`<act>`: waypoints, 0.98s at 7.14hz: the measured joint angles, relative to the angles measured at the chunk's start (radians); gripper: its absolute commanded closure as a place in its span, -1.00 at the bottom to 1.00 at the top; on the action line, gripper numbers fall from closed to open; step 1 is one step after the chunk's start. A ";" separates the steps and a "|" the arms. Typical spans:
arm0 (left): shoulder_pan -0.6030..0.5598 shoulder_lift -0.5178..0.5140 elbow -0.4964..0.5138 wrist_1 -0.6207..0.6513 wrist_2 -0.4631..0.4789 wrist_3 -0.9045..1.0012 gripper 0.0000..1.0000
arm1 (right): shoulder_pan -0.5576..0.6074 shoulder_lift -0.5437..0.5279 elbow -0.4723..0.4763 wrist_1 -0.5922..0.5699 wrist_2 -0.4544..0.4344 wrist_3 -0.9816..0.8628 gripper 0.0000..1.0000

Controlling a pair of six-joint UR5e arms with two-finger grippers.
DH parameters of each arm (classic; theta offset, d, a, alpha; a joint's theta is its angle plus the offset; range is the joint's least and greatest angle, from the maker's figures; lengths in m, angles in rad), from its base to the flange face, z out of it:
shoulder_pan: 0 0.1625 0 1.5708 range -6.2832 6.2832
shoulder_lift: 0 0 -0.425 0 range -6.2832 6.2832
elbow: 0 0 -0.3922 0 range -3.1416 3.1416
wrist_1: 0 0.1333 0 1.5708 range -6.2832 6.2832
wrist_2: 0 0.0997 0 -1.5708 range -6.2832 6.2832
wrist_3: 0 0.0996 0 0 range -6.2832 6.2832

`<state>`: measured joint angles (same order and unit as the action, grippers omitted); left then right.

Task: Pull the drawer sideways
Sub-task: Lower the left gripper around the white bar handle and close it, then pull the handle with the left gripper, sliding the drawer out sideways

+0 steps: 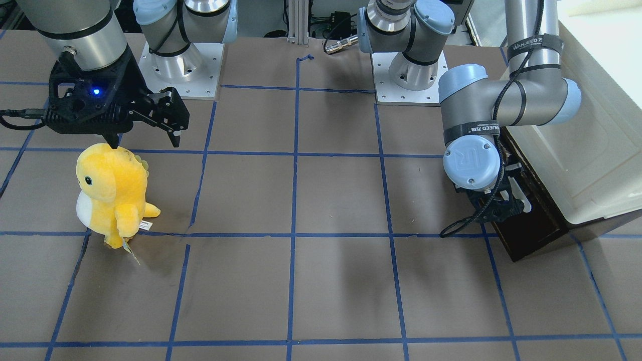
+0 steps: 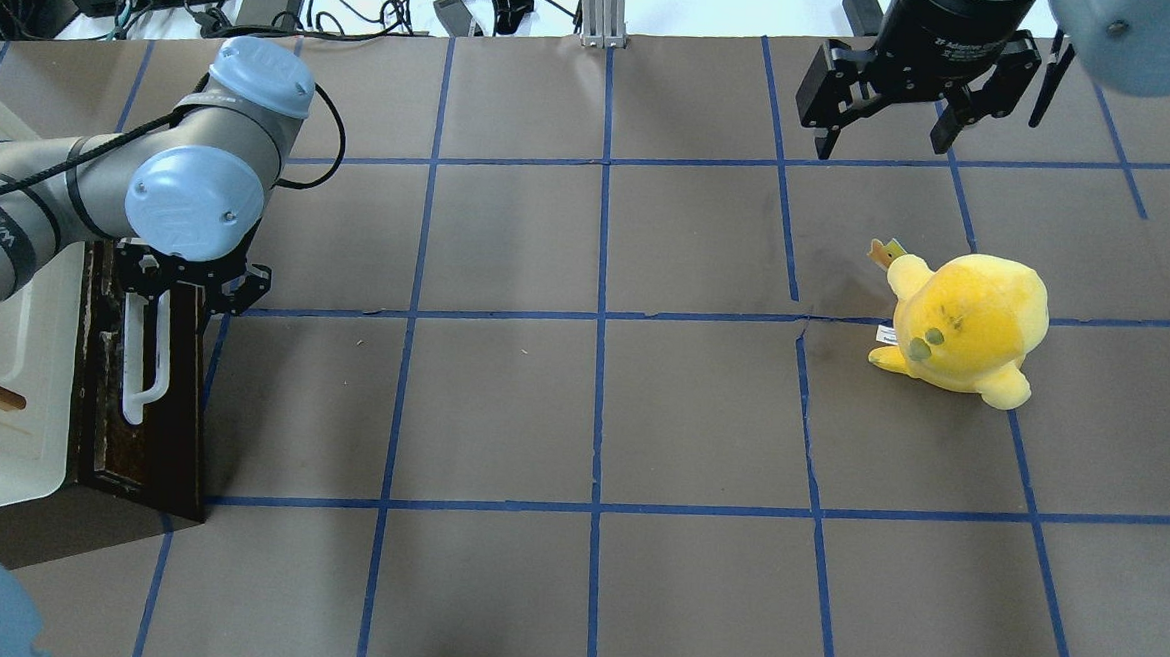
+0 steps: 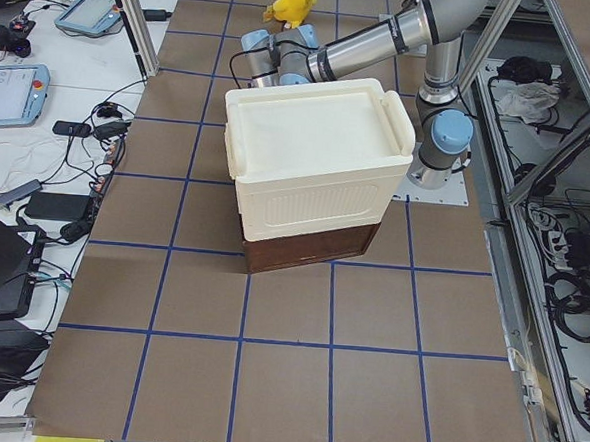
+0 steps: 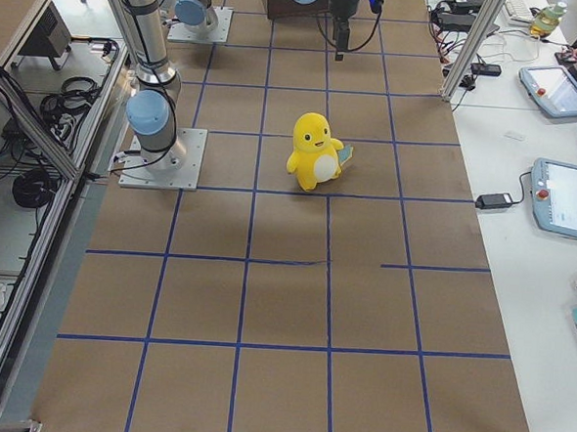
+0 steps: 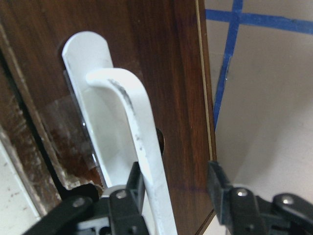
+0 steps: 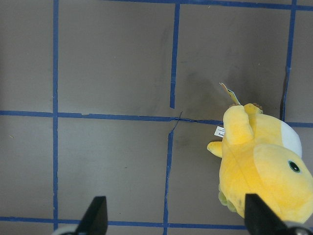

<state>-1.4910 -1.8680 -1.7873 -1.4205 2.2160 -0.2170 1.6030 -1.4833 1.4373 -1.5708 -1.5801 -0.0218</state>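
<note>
the table (image 2: 590, 419) is brown and is marked with blue tape lines in a grid. at its end on the robot's left stands a big cream-white cabinet (image 3: 313, 172). the left arm (image 2: 51, 190) reaches over the cabinet and bends down at the front of it. the right arm (image 1: 75, 30) hangs over the other side of the table, well apart from the cabinet.

the drawer (image 2: 180, 417) sits at the bottom of the cabinet, low on the table, and its dark brown wooden front faces the middle of the table. how far it stands out from the cabinet i cannot tell.

a yellow plush toy (image 2: 966, 323) stands upright on the table on the robot's right side, far from the drawer.

the white bar handle (image 5: 132, 127) runs along the drawer front. the left gripper (image 5: 173, 178) is at one end of this handle. its fingers are spread apart and the bar lies between them, just beside one finger (image 5: 132, 183), while the other finger is clear of it.

the right gripper (image 6: 174, 210) hovers above the table near the plush toy. its fingers are wide apart and it holds nothing.
</note>
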 measured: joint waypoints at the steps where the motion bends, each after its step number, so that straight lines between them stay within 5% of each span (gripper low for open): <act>1: 0.000 0.003 0.001 0.000 0.006 0.000 0.76 | 0.000 0.000 0.000 0.000 0.000 0.000 -1.00; 3: 0.001 0.010 0.002 -0.001 0.018 -0.004 1.00 | 0.000 0.000 0.000 0.000 0.000 0.000 -1.00; 7: 0.000 0.014 0.003 -0.004 0.021 -0.008 1.00 | 0.000 0.000 0.000 0.000 0.000 0.000 -1.00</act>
<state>-1.4911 -1.8535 -1.7843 -1.4246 2.2368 -0.2254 1.6030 -1.4834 1.4373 -1.5708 -1.5800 -0.0215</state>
